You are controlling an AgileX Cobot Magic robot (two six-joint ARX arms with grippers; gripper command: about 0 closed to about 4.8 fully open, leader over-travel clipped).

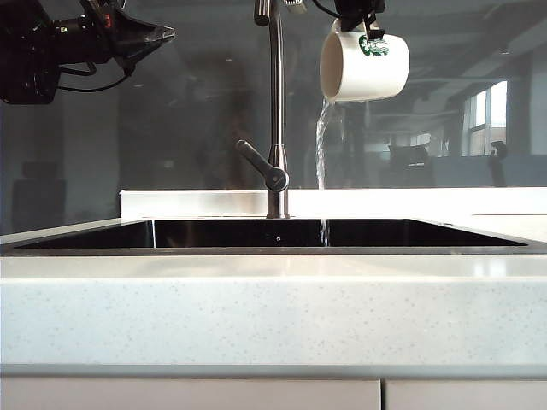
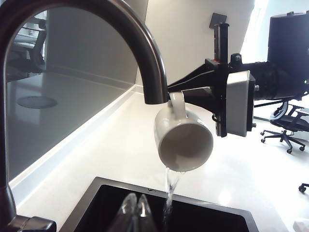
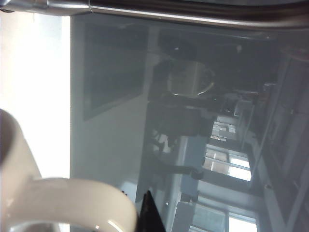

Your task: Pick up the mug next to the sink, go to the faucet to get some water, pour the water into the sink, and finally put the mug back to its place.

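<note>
**A:** Where is your mug?

**B:** Your white ceramic mug with the loop handle and round green logo point(image 1: 365, 65) hangs high over the sink, tipped on its side with its mouth turned down and toward the faucet. A thin clear stream of water point(image 1: 321, 149) spills from its lower lip and falls into the wide rectangular dark-walled sink point(image 1: 214, 233).

**A:** And who holds it?

**B:** Your right gripper point(image 1: 359, 19), at the top of the exterior view, right of the spout. Its jaws are closed on the mug's handle; in the left wrist view you see the black arm reaching in level, with the handle at its tip. In the right wrist view only the white handle and part of the mug's wall show, close to the lens.

**A:** The faucet?

**B:** The tall brushed-steel tube faucet point(image 1: 276, 111) stands at the back rim of the sink, just left of the mug, its short lever angled up to the left.

**A:** Your other arm?

**B:** Your left gripper point(image 1: 141, 36) hovers high at the upper left, well apart from the mug, its jaws pressed together on nothing. The pale speckled stone tabletop point(image 1: 273, 316) runs across the front.
</note>
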